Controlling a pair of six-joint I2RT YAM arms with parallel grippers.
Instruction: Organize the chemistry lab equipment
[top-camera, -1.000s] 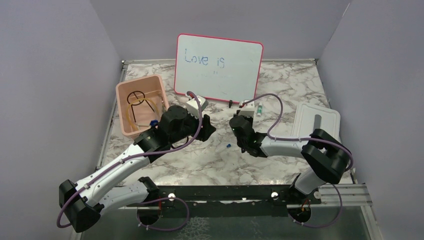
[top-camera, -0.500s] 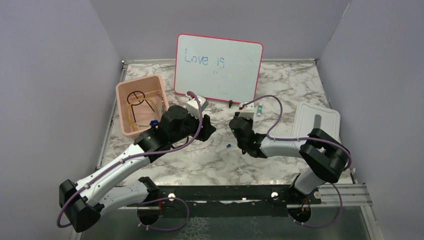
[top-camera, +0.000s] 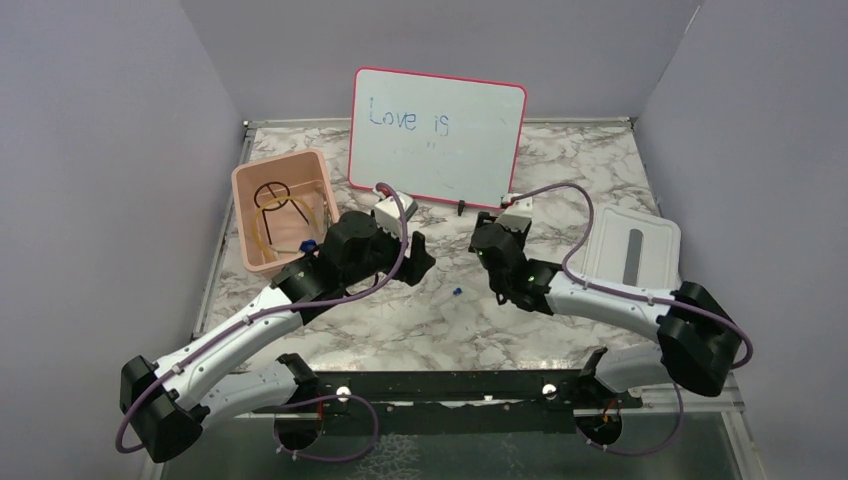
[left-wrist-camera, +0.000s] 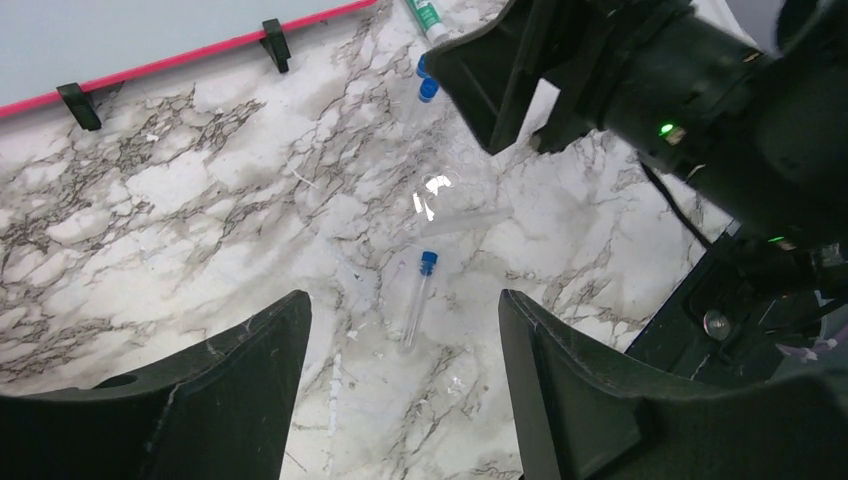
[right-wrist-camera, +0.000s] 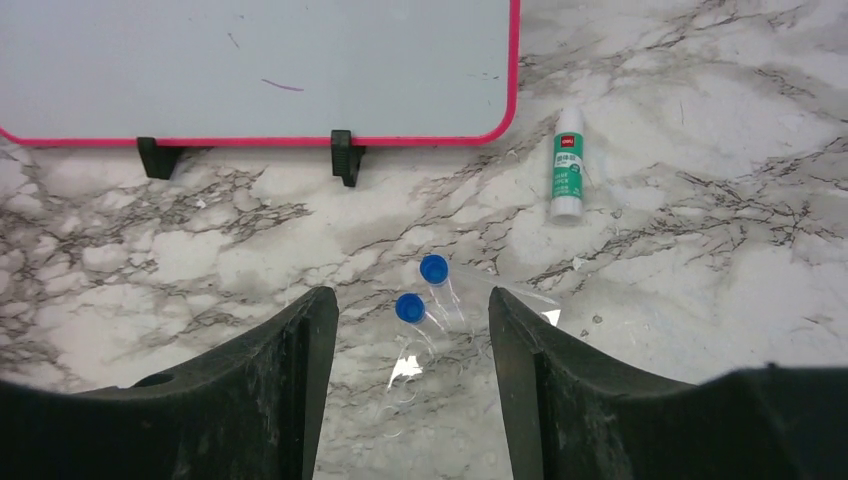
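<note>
A clear blue-capped tube lies on the marble just beyond my left gripper, which is open and empty; the tube's blue cap also shows from above. Two more blue-capped tubes lie in crumpled clear plastic between the fingers of my right gripper, which is open and above them. In the left wrist view this clear bundle sits under the right gripper. From above, the left gripper and right gripper face each other. The black wire tripod and tan tube lie in the pink bin.
The pink-framed whiteboard stands at the back on black feet. A glue stick lies to its right on the table. The white lid lies at the right. Grey walls close in both sides.
The right wrist has moved back toward the whiteboard and its elbow has swung out to the right; it now covers the glue stick from above. The left arm has barely moved.
</note>
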